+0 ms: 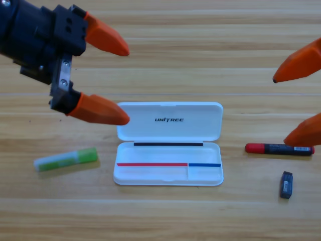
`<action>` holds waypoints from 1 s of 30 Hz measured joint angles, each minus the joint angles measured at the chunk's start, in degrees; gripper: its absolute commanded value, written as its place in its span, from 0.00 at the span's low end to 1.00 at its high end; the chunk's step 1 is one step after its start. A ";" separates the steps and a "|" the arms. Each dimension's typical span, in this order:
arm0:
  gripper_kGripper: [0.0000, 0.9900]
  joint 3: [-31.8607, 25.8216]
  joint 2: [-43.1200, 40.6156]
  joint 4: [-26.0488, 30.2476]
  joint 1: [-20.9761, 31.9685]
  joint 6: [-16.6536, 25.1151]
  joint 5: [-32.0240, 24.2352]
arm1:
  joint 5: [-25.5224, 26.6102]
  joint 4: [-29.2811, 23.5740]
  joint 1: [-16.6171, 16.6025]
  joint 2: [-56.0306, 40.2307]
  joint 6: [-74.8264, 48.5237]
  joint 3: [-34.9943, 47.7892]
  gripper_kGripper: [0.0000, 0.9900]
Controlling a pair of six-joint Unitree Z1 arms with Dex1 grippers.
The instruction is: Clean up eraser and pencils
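Observation:
The pale green pencil with a bright green cap (65,159) lies on the table left of the white case (169,173). The black pencil with a red cap (279,148) lies right of the case. Below it sits the small dark eraser (286,184). The case stands open with its lid folded back, and nothing lies in its tray. My left gripper (120,84) hangs open at the upper left, above the green pencil and apart from it. My right gripper (281,110) shows only its two orange tips at the right edge, spread open, the lower tip high above the black pencil.
The wooden table (165,216) runs across the whole view. The case's lid (169,120) sits far below the lower jaw of the left gripper.

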 measured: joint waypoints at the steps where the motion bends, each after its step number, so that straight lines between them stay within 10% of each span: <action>1: 0.99 0.00 -0.04 0.15 0.00 0.00 0.11 | -0.01 0.00 0.06 0.00 0.00 0.00 0.96; 11: 0.99 -0.40 -0.05 0.68 0.00 -0.49 2.50 | -1.38 0.00 0.46 -0.70 7.29 1.29 0.97; 22: 0.99 -3.43 0.06 5.67 -0.05 -1.85 10.54 | -33.29 0.00 0.68 -3.93 35.20 2.83 0.96; 30: 0.99 -8.66 2.10 13.65 -0.03 1.54 22.83 | -36.56 8.67 0.68 1.56 53.39 3.23 0.97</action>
